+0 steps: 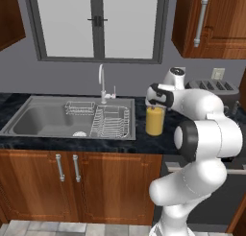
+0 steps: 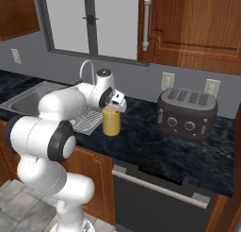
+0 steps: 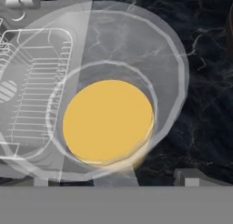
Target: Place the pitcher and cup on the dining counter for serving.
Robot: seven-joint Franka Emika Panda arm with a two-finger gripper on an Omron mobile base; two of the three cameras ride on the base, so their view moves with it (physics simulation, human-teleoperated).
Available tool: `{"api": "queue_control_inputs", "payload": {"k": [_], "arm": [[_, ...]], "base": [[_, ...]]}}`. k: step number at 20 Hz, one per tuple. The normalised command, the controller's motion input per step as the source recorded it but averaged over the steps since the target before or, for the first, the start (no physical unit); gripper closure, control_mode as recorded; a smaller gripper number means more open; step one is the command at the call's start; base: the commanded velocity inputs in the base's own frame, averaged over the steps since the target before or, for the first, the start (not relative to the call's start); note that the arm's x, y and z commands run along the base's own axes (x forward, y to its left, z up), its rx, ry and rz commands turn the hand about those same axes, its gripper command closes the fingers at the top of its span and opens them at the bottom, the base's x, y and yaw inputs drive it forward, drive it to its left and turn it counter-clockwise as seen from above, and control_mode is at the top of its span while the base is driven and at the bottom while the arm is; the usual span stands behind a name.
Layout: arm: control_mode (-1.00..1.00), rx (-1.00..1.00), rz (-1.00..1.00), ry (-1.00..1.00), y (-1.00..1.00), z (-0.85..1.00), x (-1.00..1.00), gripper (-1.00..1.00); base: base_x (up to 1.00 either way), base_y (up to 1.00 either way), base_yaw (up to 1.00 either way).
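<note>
The gripper (image 3: 116,184) is hanging wide open over the pitcher (image 1: 154,121) — holding nothing — which is standing on the black worktop (image 2: 155,141) beside the sink (image 1: 43,117).

White arm (image 1: 202,148) rising from the base, elbow bent, forearm reaching toward ten o'clock in the left base view, hand tipped straight down, gripper (image 1: 156,107) with jaws spread wide, holding nothing
</note>
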Motion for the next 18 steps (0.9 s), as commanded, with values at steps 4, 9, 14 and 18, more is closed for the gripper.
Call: {"api": "queue_control_inputs", "payload": {"k": [4, 9, 14, 18], "arm": [[-1.00, 0.00, 0.03, -0.06, 0.00, -0.28, 0.00, -1.00], [-1.00, -0.01, 0.07, -0.05, 0.01, -0.51, -0.14, -1.00], [-1.00, -0.01, 0.03, -0.10, 0.00, -0.11, -0.02, -1.00], [-1.00, -0.06, 0.04, -0.10, 0.00, -0.02, 0.00, -1.00]], "base": [[0.00, 0.00, 0.00], [0.00, 0.00, 0.00], [0.00, 0.00, 0.00], [0.00, 0.00, 0.00]]}}
